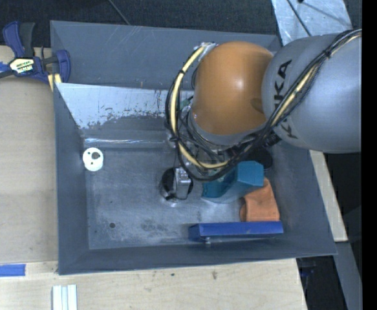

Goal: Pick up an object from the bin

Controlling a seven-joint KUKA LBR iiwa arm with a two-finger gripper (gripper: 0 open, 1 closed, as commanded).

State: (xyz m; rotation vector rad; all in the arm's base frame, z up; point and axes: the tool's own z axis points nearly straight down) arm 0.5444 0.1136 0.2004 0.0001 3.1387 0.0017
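Note:
My gripper [173, 187] is low in the middle of the bin, its dark and silver tip just above the floor, below the orange dome. Right beside it, on its right, lies a teal blue thing [236, 178] with a rounded clear lower part. An orange sponge-like block [260, 205] lies against that thing's right side. A long dark blue flat bar [235, 230] lies along the bin's near wall, below the gripper and to its right. I see nothing between the fingers.
A small white round disc with holes [93, 159] sits alone at the left of the bin floor. The arm and its cables cover the bin's upper right part.

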